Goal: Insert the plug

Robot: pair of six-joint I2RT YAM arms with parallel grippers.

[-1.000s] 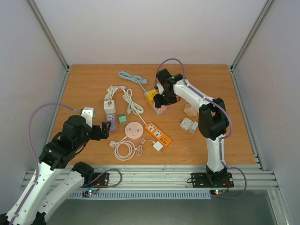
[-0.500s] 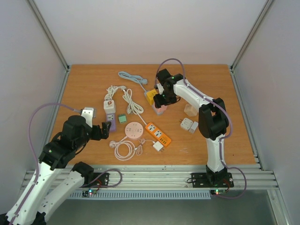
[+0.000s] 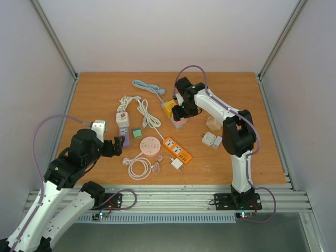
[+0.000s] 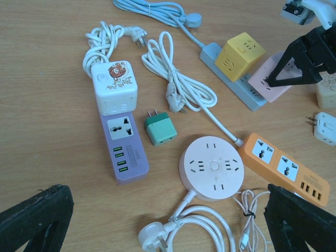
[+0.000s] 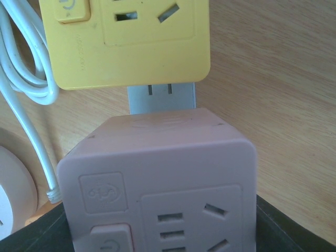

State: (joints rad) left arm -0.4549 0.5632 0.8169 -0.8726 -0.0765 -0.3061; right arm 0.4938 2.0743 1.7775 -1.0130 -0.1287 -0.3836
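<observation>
Jaws of outstretched right arm clamp pink cube.

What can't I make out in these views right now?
- Pink cube prongs and the grey strip slots beneath: right wrist view, the cube's body covers them.
- Right pincer fingertips: top view, its own wrist covers them.
- White adapter: left wrist view, cut by the right edge.
</observation>
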